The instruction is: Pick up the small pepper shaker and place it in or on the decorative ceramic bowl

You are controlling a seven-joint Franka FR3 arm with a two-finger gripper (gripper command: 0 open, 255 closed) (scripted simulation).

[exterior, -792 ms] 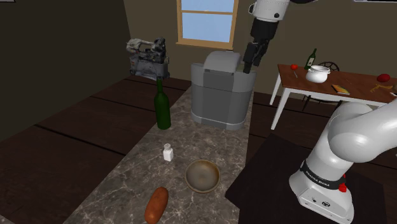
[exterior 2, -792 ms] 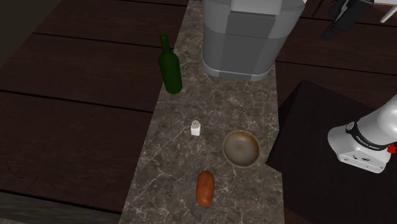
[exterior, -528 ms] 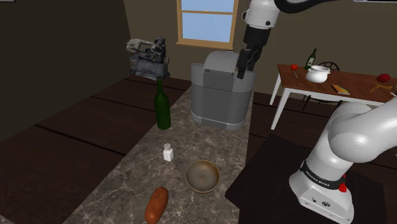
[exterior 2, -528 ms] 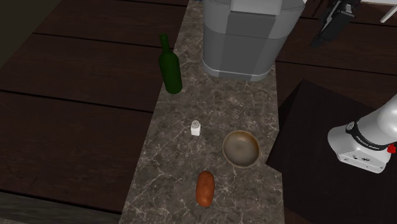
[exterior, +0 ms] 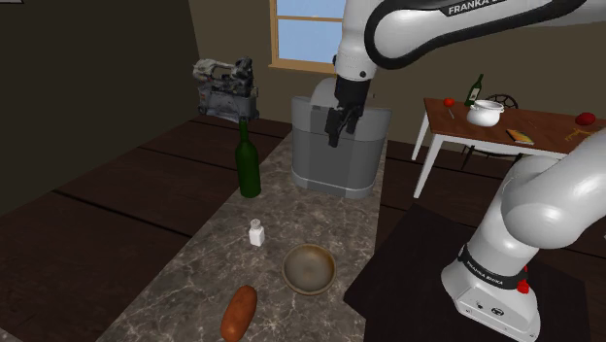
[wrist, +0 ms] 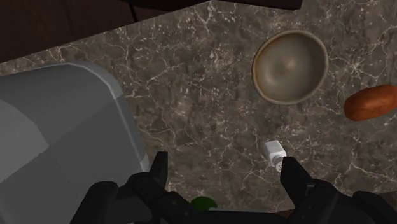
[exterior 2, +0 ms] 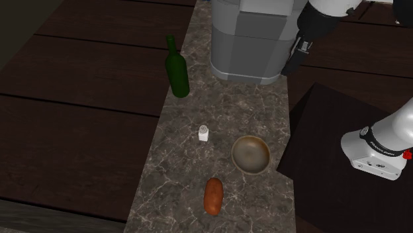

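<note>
A small white pepper shaker [exterior: 256,233] [exterior 2: 204,133] [wrist: 275,154] stands upright on the dark marble counter [exterior: 194,282]. To its right in the shoulder view sits a round brownish bowl [exterior: 309,267] [exterior 2: 250,153] [wrist: 290,66], a short gap away. My gripper [exterior: 337,134] [exterior 2: 289,69] [wrist: 222,172] hangs high above the counter in front of the grey appliance, well away from the shaker. Its fingers stand apart and open with nothing between them.
A large grey appliance [exterior: 338,136] [wrist: 57,140] stands at the counter's far end. A green bottle [exterior: 249,160] [exterior 2: 177,67] stands beyond the shaker. An orange-brown sausage-shaped item [exterior: 238,313] [wrist: 371,102] lies near the counter's front. A side table [exterior: 505,126] with small items stands at the right.
The arm has swung toward the shoulder view's left and down, from beside the appliance's right edge to in front of it. Shaker and bowl have not moved.
</note>
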